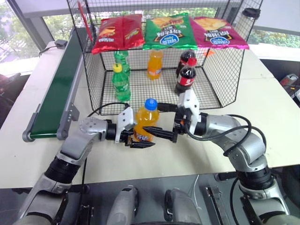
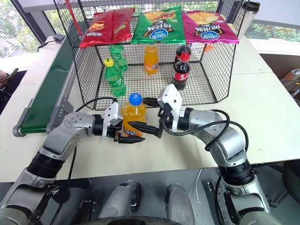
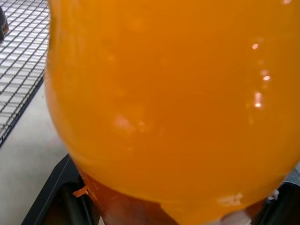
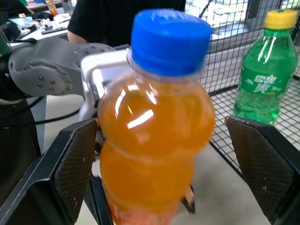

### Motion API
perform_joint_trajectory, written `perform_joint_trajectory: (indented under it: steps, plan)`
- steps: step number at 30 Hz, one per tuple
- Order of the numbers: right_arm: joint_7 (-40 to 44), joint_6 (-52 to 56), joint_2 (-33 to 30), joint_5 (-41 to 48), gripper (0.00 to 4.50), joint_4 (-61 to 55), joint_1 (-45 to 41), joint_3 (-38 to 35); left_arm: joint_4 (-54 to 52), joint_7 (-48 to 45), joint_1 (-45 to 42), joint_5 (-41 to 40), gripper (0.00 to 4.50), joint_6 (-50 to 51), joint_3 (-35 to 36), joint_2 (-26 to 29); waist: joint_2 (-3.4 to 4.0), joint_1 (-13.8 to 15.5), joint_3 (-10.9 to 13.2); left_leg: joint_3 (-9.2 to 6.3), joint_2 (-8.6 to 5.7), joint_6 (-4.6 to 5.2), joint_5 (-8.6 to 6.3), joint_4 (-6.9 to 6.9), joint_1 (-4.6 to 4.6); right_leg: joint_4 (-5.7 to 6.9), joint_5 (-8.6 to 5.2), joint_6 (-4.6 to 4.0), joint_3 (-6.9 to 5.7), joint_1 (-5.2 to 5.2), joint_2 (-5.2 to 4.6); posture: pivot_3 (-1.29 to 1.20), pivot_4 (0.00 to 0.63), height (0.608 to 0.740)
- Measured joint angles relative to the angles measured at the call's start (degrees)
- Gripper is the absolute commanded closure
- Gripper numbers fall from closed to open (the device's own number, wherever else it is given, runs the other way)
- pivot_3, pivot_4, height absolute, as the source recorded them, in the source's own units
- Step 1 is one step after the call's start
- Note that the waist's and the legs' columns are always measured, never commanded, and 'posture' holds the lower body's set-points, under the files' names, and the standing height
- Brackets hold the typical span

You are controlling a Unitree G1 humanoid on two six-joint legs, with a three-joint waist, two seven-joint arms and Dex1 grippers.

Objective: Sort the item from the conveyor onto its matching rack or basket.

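Left pincer [image 1: 136, 140] gripping bottle [image 1: 146, 123], right pincer [image 1: 165, 119] straddling it

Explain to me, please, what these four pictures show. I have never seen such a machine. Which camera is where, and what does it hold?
This is a humanoid robot with two arms. Two pictures come from cameras in its head, looking down over the arms; the other two come from a camera on each wrist. The left gripper is shut on a small orange soda bottle with a blue cap, held upright above the white table. The right gripper has open jaws, one on each side of the bottle, not gripping it. Behind stands a black wire basket with green, orange and cola bottles inside and chip bags on top. A dark green conveyor runs along the robot's left.
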Motion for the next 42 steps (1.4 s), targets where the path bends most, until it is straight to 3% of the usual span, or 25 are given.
perform_joint_trajectory:
  steps: [4,7,9,10,30,31,33,42]
  plan:
    - [-0.4,0.7,0.9,0.2,0.00,0.0,-0.2,0.0,0.3,-0.5,-0.2,0.7,1.49,-0.2,-0.3,-0.9,0.00,-0.5,0.0,0.00,0.00,0.00,0.00,0.00,0.00,0.02,0.01,0.01,0.00,0.00,0.00,0.00,0.150,0.739]
    - [-0.6,1.4,1.3,0.6,0.81,0.0,-0.3,0.1,1.2,-0.5,-0.8,1.2,1.49,-0.2,-0.6,-1.9,0.00,-0.9,0.0,0.00,0.00,0.00,0.00,0.01,0.00,0.04,0.02,0.03,0.00,0.00,0.00,0.00,0.150,0.739]
    - [-0.3,1.5,1.3,1.1,1.68,0.0,-0.3,0.0,1.4,-1.1,-0.8,1.3,1.49,-0.3,-0.5,-1.7,0.00,-1.1,0.0,0.00,0.00,0.00,0.00,0.00,0.01,0.06,0.02,0.04,0.01,-0.01,0.01,0.00,0.150,0.739]
    - [-0.5,1.6,1.3,1.1,1.80,0.2,-0.3,-0.3,1.4,-1.2,-0.9,1.4,1.49,-0.6,-0.5,-1.9,0.00,-1.1,0.0,-0.01,0.00,0.00,0.00,0.00,0.02,0.07,0.02,0.04,0.01,-0.01,0.01,0.00,0.150,0.739]
    - [-0.9,4.0,1.3,1.7,1.80,0.1,-1.9,-1.1,1.6,-0.8,-1.1,1.9,1.49,0.2,0.4,-3.4,0.00,-1.0,0.0,0.00,0.01,0.00,0.00,0.04,0.02,0.12,0.03,0.04,0.02,-0.01,0.03,0.00,0.150,0.739]
    - [-0.9,4.0,1.3,1.7,1.80,0.1,-1.9,-1.1,1.6,-0.7,-1.1,1.9,0.47,0.3,0.5,-3.5,0.00,-1.0,0.0,-0.01,0.01,0.00,0.00,0.04,0.02,0.12,0.03,0.04,0.02,-0.01,0.03,0.00,0.150,0.739]
    - [-1.9,4.2,1.5,1.4,1.80,0.2,-1.9,-1.1,1.6,1.2,-1.4,1.9,0.05,1.1,1.0,-4.1,0.00,-1.0,0.0,-0.01,0.01,0.00,0.00,0.07,0.02,0.15,0.03,0.04,0.02,-0.02,0.03,0.00,0.150,0.739]
    - [-2.9,4.7,1.7,1.1,1.80,0.2,-1.9,-0.8,0.8,2.1,-2.4,1.1,0.05,2.7,1.4,-3.8,0.00,-1.0,0.0,0.00,0.01,0.00,0.00,0.08,0.02,0.19,0.03,0.04,0.04,-0.03,0.03,0.00,0.150,0.739]
